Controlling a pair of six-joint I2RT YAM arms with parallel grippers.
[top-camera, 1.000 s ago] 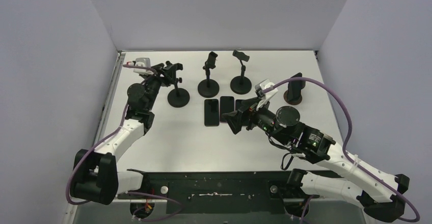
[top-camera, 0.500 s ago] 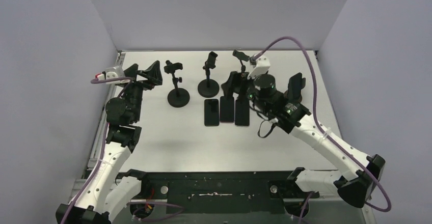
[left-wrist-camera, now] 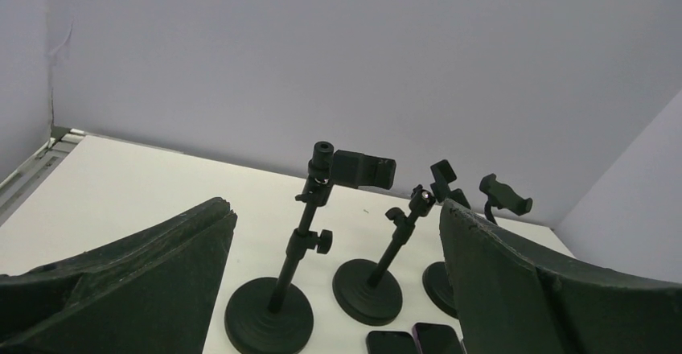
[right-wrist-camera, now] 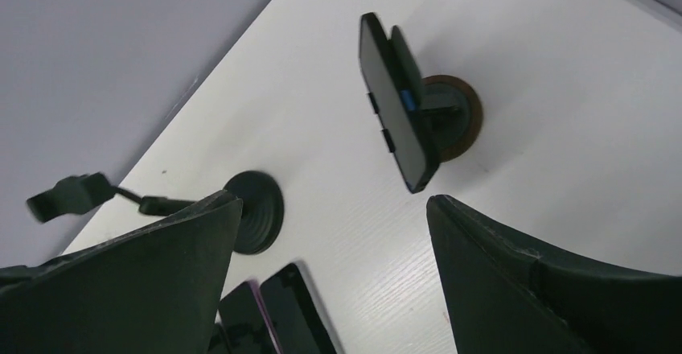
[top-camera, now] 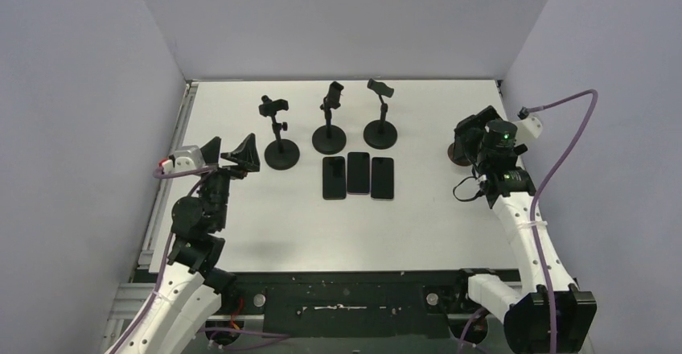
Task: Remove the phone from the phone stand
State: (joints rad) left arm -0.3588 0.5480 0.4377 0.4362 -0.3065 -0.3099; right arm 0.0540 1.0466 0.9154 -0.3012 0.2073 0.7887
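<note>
A dark phone [right-wrist-camera: 396,104] stands upright in a small stand with a round brown base [right-wrist-camera: 460,106] at the table's right side. In the top view only the brown base [top-camera: 454,158] shows, and my right gripper [top-camera: 473,138] covers the phone. In the right wrist view my right gripper [right-wrist-camera: 331,201] is open and empty, and the phone lies just beyond its fingertips. My left gripper [top-camera: 229,156] is open and empty at the left, short of the stands, and it also shows in the left wrist view [left-wrist-camera: 334,207].
Three empty black clamp stands [top-camera: 281,151] [top-camera: 329,137] [top-camera: 380,133] stand in a row at the back. Three phones [top-camera: 334,178] [top-camera: 358,172] [top-camera: 382,177] lie flat side by side in front of them. Walls close the table at the left, back and right.
My right arm swung from the flat phones in the middle out to the right, up to the brown-based stand. My left arm drew back from the left stand toward the near left.
</note>
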